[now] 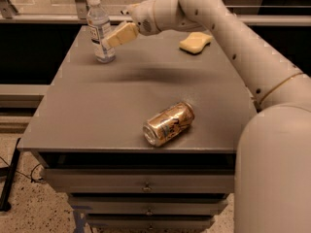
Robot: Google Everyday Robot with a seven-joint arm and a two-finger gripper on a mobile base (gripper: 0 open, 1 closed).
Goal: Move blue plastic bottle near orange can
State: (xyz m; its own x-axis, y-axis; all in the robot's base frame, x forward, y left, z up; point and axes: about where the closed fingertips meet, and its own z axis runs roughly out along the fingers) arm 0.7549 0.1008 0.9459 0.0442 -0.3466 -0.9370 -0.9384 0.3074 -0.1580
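The blue plastic bottle stands upright at the far left of the grey table; it is clear and bluish, with a white cap and a white label. The orange can lies on its side near the table's front edge, right of the middle. My gripper reaches in from the right at the end of the white arm. Its pale fingers point left and down, and their tips are right beside the bottle's label.
A yellow sponge lies at the far right of the table. My white arm spans the right side of the view. Drawers sit below the table front. A railing runs behind the table.
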